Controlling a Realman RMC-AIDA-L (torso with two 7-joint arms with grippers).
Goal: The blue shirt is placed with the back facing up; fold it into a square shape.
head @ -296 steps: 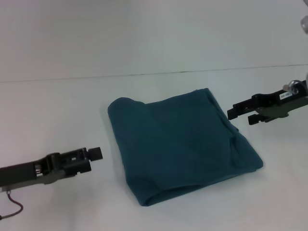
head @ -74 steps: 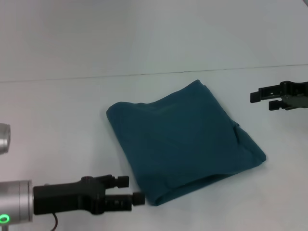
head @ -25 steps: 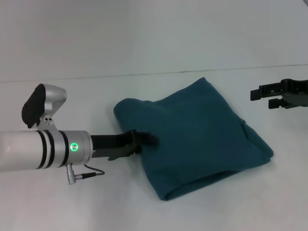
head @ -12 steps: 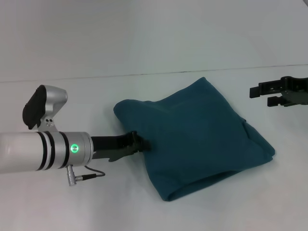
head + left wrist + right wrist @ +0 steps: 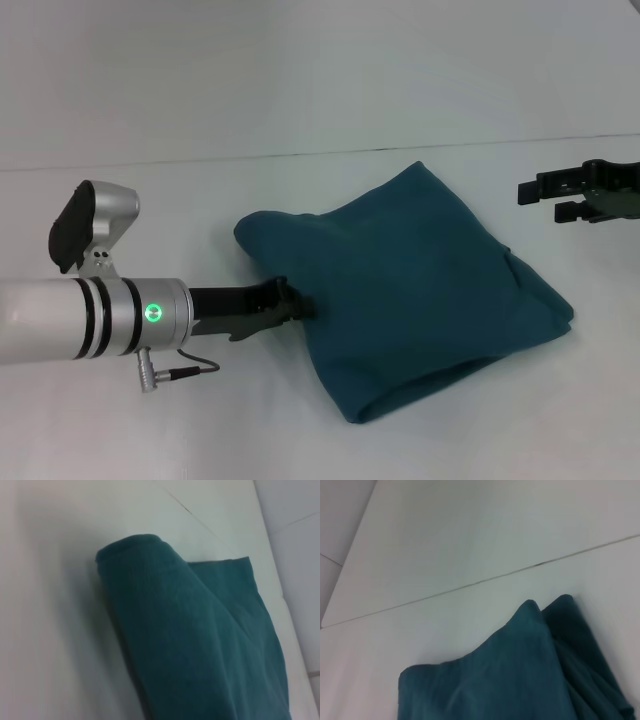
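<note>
The blue shirt (image 5: 410, 280) lies folded into a rough, thick square on the white table, with a rounded fold along its near-left side. It also shows in the left wrist view (image 5: 190, 645) and the right wrist view (image 5: 520, 680). No lettering shows. My left gripper (image 5: 293, 298) is low at the shirt's left edge, shut, its tips touching the cloth. My right gripper (image 5: 545, 200) is open and empty, hovering off the shirt's far right side, apart from it.
The white table (image 5: 150, 210) has a thin dark seam (image 5: 200, 160) running across behind the shirt. My left arm's silver forearm (image 5: 70, 320) with its green light and a thin cable (image 5: 180, 372) lies over the near-left table.
The shirt has slid a little to the right and nearer, with my left gripper against its left edge. The right gripper has stayed in place.
</note>
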